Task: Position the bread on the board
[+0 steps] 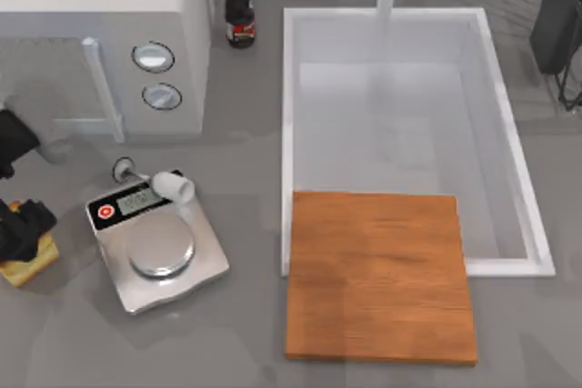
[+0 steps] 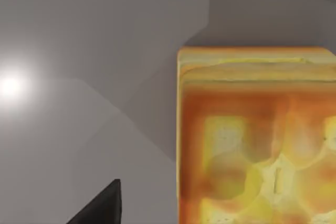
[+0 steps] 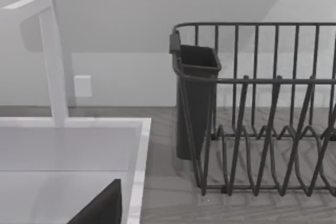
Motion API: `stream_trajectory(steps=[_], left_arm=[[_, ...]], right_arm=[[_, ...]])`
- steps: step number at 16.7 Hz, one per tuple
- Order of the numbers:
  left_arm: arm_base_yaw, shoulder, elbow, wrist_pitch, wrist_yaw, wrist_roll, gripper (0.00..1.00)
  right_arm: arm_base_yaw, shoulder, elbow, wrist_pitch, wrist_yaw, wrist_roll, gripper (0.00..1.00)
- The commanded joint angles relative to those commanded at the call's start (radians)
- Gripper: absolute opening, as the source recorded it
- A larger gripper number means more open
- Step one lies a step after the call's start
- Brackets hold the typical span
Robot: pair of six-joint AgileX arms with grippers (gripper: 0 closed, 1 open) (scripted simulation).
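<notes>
The left gripper (image 1: 25, 229) sits right over the bread (image 1: 29, 265) at the table's far left edge; whether its jaws have closed on the chunk I cannot tell. In its wrist view the bread (image 2: 257, 140) lies just beside one dark fingertip (image 2: 102, 205). The board (image 1: 377, 274) lies well off to the right, past the scale (image 1: 159, 247), so the left arm is plainly the nearer one. The right arm is out of the top view, its wrist camera facing the rack (image 3: 262, 108). The scale's display is too small to read.

Both AgileX arms are matte black, blocky and angular; the left pincer (image 1: 25, 229) is black too, and a dark wedge-shaped finger (image 2: 102, 205) shows no markings
</notes>
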Motion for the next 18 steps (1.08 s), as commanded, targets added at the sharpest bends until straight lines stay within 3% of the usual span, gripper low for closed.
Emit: stream_trajectory(steps=[6,11,18], left_arm=[[0.001,0.098,-0.114,0.222,0.0,0.003,1.0],[0.002,0.107,-0.121,0.234,0.0,0.003,1.0],[0.002,0.107,-0.121,0.234,0.0,0.003,0.47]], right_arm=[[0.0,0.0,0.0,0.0,0.0,0.0,1.0],[0.0,0.0,0.0,0.0,0.0,0.0,1.0],[0.0,0.0,0.0,0.0,0.0,0.0,1.0]])
